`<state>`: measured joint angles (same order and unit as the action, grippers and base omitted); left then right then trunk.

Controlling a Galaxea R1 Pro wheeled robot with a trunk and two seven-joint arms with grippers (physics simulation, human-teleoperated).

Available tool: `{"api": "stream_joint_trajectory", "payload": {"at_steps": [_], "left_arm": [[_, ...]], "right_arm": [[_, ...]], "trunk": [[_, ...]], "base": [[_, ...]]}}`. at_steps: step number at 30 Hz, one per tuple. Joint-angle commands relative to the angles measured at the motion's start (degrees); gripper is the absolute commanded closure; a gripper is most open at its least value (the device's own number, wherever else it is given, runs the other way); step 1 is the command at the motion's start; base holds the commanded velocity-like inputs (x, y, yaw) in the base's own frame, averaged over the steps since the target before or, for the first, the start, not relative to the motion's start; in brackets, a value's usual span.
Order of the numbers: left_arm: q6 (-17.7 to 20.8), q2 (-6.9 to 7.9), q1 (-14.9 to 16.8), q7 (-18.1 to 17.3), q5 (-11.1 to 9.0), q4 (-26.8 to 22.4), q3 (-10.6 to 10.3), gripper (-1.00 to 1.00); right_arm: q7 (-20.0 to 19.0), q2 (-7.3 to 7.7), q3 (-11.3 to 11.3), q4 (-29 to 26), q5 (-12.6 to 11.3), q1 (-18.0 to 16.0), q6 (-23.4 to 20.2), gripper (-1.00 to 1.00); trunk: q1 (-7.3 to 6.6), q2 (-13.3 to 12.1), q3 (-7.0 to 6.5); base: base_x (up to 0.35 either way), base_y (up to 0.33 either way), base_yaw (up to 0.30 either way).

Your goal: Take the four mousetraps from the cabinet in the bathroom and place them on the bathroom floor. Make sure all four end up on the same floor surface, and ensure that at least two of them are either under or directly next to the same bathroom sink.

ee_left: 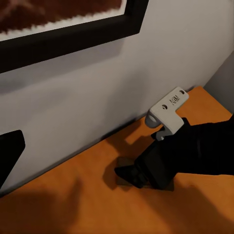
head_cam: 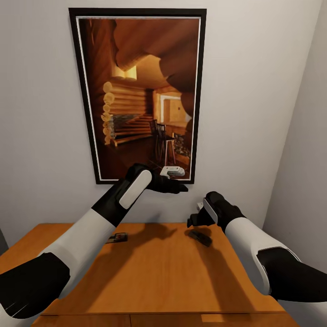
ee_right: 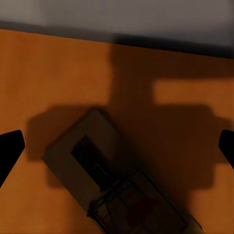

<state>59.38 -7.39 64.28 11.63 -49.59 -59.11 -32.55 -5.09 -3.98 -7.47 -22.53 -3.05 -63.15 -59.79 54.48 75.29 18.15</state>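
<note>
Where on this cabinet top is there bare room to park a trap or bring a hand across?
The cabinet top is bare across its wide front middle, between the two forearms, up to the front edge. The back strip by the wall is busier: one mousetrap lies near the left arm, another mousetrap sits right under the open right gripper. The left gripper hangs above.

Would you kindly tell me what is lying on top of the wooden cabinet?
Two mousetraps lie on the cabinet: one beside the left arm, one beneath the open right pincer. The arms may cover others.
</note>
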Motion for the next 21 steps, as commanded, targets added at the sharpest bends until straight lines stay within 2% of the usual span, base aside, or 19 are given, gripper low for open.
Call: {"api": "stream_joint_trajectory", "payload": {"at_steps": [1,9,21], "left_arm": [[0.12,0.01,0.06,0.59,-0.6,-0.04,-0.05,-1.0],[0.12,0.01,0.06,0.59,-0.6,-0.04,-0.05,-1.0],[0.12,0.01,0.06,0.59,-0.6,-0.04,-0.05,-1.0]], "right_arm": [[-0.08,0.07,-0.48,-0.05,-0.26,-0.05,-0.21,-1.0],[-0.02,0.17,-0.72,-0.51,-0.14,-0.05,-0.21,-1.0],[-0.01,0.12,-0.62,-4.34,-0.15,-0.05,-0.21,-1.0]], "trunk": [[0.0,0.05,0.08],[0.0,0.05,0.08],[0.0,0.05,0.08]], "base": [[0.0,0.0,0.0],[0.0,0.0,0.0],[0.0,0.0,0.0]]}}
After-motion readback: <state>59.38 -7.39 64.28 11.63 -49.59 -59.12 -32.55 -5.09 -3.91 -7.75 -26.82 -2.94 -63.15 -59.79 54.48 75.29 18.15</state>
